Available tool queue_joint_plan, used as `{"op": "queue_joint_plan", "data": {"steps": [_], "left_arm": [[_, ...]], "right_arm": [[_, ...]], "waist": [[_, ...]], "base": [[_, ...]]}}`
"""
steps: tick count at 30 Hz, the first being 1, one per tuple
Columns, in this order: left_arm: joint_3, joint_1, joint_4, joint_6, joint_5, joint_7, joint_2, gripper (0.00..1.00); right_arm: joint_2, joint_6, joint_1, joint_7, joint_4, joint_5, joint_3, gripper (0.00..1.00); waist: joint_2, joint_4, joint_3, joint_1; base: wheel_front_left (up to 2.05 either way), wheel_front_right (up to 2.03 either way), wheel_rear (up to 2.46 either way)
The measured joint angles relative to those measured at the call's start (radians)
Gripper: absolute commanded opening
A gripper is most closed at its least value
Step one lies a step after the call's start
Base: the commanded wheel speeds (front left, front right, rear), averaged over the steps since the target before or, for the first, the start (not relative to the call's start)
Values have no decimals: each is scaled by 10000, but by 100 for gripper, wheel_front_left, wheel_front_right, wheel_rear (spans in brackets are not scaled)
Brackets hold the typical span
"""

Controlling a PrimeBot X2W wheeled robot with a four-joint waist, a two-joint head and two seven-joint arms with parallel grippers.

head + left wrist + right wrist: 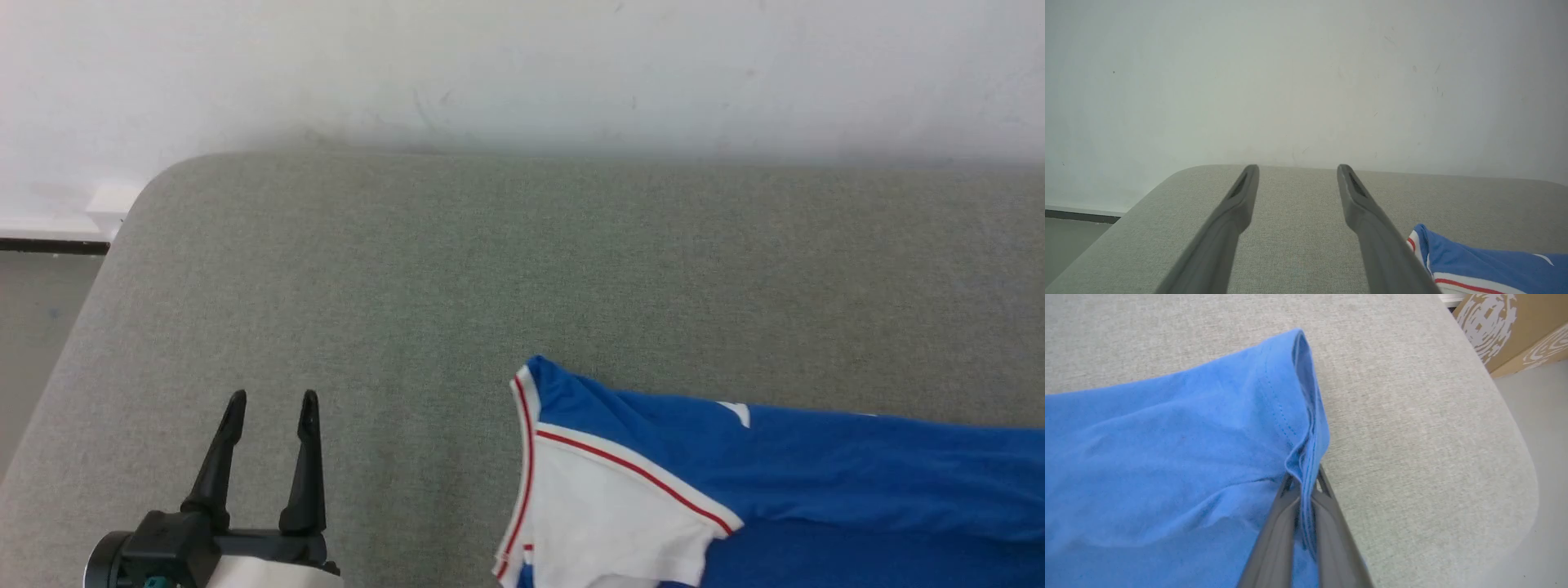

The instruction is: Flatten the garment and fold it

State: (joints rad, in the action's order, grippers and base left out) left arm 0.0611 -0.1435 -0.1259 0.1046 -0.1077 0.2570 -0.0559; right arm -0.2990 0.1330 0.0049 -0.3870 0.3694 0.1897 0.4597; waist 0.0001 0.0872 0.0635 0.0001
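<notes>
The garment, a royal-blue T-shirt with a white sleeve and red stripe trim, lies at the lower right of the head view on the grey cushioned surface. Its sleeve end points left. My left gripper stands open at the lower left, well left of the shirt, with nothing between its fingers. From the left wrist, the garment sits just right of the left gripper. Seen from the right wrist, my right gripper is shut on the stitched blue hem of the garment, pinching a fold of it.
A white wall rises behind the grey surface. The surface's rounded left corner drops to the floor. A cardboard box stands beyond its rounded right edge in the right wrist view. Bare grey fabric stretches left of and behind the shirt.
</notes>
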Motion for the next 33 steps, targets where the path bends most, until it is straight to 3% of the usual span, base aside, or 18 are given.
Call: {"op": "queue_joint_plan", "data": {"steps": [3, 8, 17, 24, 29, 33], "left_arm": [[-2, -15, 6, 2, -102, 0, 0, 100], [8, -102, 33, 4, -186, 0, 2, 100], [25, -261, 38, 10, -297, 0, 10, 100], [-25, -352, 46, 17, -341, 0, 15, 100], [-71, -348, 81, 90, -401, 0, 21, 100], [-117, -338, 150, 94, -412, 2, 23, 100]], "right_arm": [[-169, 0, -4, -102, 82, -157, 253, 0], [38, -2, 20, -374, -525, 176, -238, 0], [654, -6, 1087, -1764, -3578, 1404, -1962, 0], [1584, -13, 1310, -2742, -5482, 2280, -3436, 0], [2219, -15, 1048, -2989, -5885, 2871, -4621, 0], [2428, -15, 754, -2911, -5448, 3304, -5413, 0]], "waist": [[0, -37, -125, -1], [-1, -88, -328, 0], [-1, -80, -737, -1], [-1, 146, -819, -1], [-1, 397, -787, -1], [-2, 646, -763, -1]], "base": [[0, 0, 0], [0, 0, 0], [0, 0, 0], [0, 0, 0], [0, 0, 0], [0, 0, 0]]}}
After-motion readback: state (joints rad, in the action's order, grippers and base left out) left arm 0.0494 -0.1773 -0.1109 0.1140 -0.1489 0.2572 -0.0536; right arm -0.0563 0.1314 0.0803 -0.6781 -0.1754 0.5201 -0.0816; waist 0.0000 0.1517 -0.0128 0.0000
